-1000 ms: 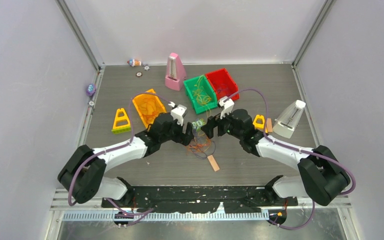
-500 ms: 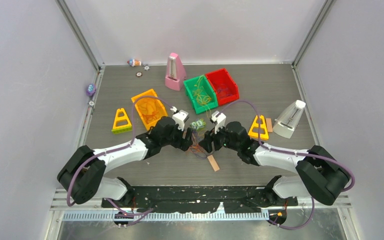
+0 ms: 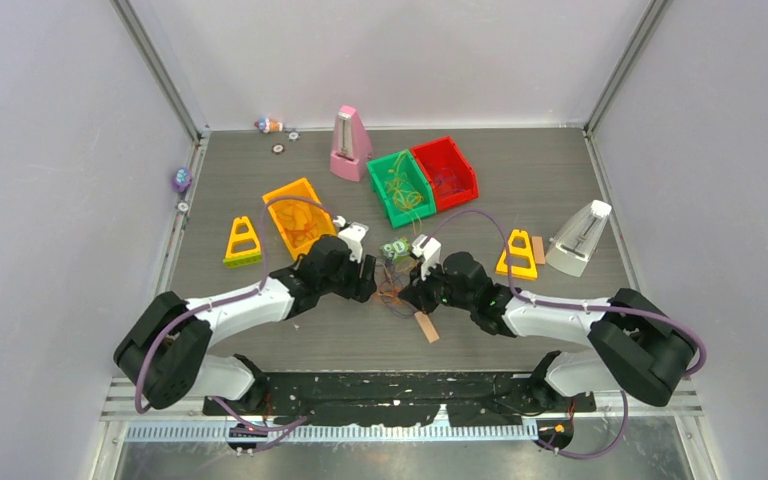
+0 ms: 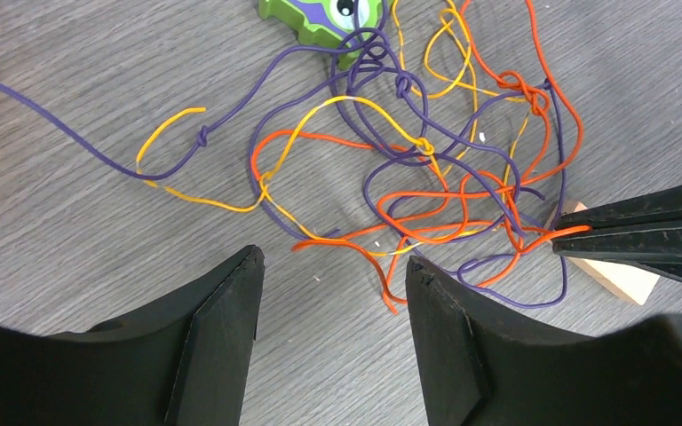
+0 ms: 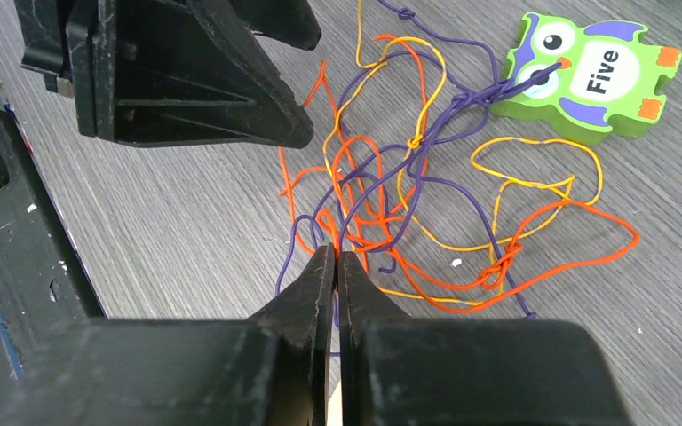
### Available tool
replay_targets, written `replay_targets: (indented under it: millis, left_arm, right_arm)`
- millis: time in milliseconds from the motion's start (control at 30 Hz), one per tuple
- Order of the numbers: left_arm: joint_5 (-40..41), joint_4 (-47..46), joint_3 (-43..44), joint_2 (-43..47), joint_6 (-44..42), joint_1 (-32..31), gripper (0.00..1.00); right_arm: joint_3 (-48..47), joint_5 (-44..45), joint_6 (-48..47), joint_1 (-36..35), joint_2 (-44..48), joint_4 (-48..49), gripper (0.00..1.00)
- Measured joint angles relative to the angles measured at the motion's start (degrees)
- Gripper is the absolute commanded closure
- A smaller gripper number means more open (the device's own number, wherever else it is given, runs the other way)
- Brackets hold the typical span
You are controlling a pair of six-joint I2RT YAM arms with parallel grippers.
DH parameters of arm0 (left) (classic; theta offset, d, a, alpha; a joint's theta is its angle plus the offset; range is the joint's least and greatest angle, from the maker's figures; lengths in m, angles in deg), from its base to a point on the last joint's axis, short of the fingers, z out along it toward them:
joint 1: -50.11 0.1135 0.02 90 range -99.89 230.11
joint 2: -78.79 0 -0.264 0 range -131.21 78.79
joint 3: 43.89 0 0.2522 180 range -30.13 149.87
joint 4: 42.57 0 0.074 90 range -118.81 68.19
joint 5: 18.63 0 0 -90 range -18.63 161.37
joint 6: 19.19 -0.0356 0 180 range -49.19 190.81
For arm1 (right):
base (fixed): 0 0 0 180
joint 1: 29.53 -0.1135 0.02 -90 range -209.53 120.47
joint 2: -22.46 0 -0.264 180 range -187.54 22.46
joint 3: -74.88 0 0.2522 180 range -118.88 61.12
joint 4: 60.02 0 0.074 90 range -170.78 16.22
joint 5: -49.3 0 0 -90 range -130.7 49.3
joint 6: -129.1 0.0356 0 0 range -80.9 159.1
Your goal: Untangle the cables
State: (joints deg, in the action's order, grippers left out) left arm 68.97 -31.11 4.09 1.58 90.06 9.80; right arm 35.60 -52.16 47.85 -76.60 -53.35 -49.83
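1. Item: cables (image 4: 426, 177). One loose knot of orange, yellow and purple strands lying flat on the table (image 4: 71, 231), between the two grippers and just ahead of both sets of tips.
2. Spread: the knot has no clear long axis. One purple tail runs far out to the left gripper's left.
3. Holder: right gripper (image 5: 336, 253). Its jaws are pressed together on the knot's near edge. An orange strand appears pinched, and a purple one may be too, though the tips hide it.
4. Free: left gripper (image 4: 333, 275). Its jaws are apart and hold nothing, with the tips just short of the knot. A loose orange end lies beside its right finger.
5. Judgement: the left gripper's nearest strand lies straight ahead, opposite the right's pinch.
6. Beyond the knot: owl puzzle piece (image 5: 595, 75), with a purple strand looped onto it.
7. Under the right tips: wooden block (image 4: 622, 277).
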Motion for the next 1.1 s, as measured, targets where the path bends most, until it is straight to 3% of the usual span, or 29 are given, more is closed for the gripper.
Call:
replay_targets:
  millis: [133,300,700,867,1100]
  left_arm:
    - [0.13,0.50,-1.03,2.32,-0.15,0.22,0.35]
    - [-2.01,0.50,-2.82,11.28,-0.48,0.22,0.32]
    - [-9.31,-7.39,-11.52,36.30,-0.24,0.22,0.28]
    - [-13.35,-10.71,-11.30,38.58,-0.24,0.22,0.29]
    - [-19.61,-13.29,-10.12,34.95,-0.07,0.22,0.30]
  right_arm:
    - [0.00,0.09,0.24,-0.13,0.98,-0.07,0.95]
    - [-0.76,0.09,1.57,-0.13,7.82,-3.82,0.95]
    - [-15.85,-3.17,5.25,-0.13,19.54,-18.38,0.95]
    - [-20.65,-4.85,6.71,-0.13,19.67,-22.73,0.95]
    - [-24.41,-7.34,8.50,-0.13,19.15,-24.76,0.95]
